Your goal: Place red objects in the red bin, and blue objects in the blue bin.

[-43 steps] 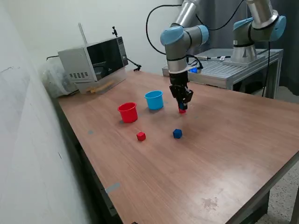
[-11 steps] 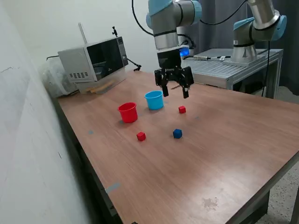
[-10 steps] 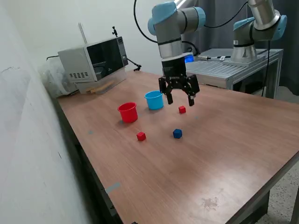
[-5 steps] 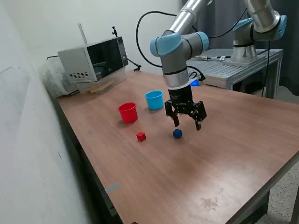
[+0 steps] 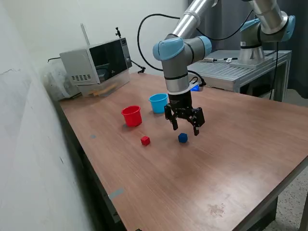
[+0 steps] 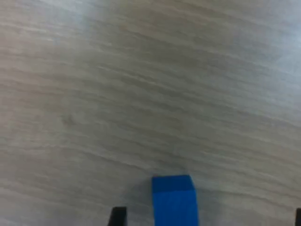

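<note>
My gripper is open and hangs just above a dark blue cube on the wooden table. In the wrist view the blue cube lies between my spread fingertips, nearer one of them. One red cube lies toward the exterior view's left of it. The red cup and the light blue cup stand upright side by side behind. A second red cube, set down earlier, is hidden behind my gripper. No second blue cube shows.
A grey microwave-like box stands at the table's back on the exterior view's left. A second robot arm stands on a metal bench beyond the table. A white wall runs along the exterior view's left.
My gripper let go of a red cube beside the blue cup, rose open, then moved forward and down over the blue cube.
</note>
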Robot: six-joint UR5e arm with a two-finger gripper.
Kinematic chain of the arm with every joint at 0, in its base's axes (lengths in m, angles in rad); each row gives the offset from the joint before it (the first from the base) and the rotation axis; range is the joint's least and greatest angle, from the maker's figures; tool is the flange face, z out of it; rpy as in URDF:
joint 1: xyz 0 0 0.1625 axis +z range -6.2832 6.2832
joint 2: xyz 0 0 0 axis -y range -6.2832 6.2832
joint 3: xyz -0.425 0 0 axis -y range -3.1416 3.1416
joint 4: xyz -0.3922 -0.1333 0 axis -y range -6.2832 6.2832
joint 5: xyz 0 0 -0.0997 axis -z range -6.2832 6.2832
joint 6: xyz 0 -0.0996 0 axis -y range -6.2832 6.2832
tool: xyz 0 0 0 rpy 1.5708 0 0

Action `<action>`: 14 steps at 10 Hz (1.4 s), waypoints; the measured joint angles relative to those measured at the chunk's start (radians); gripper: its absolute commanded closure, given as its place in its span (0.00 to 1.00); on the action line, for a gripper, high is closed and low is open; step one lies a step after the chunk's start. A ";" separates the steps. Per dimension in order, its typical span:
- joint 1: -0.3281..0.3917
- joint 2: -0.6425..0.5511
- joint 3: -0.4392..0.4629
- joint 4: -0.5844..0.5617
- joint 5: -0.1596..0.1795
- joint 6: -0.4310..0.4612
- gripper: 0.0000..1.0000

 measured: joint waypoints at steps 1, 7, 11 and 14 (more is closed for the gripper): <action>-0.002 0.002 -0.001 -0.007 -0.003 0.000 0.00; -0.023 0.036 -0.020 -0.017 -0.028 0.000 1.00; -0.025 0.038 -0.024 -0.011 -0.040 -0.001 1.00; -0.043 -0.048 -0.001 -0.008 -0.064 0.016 1.00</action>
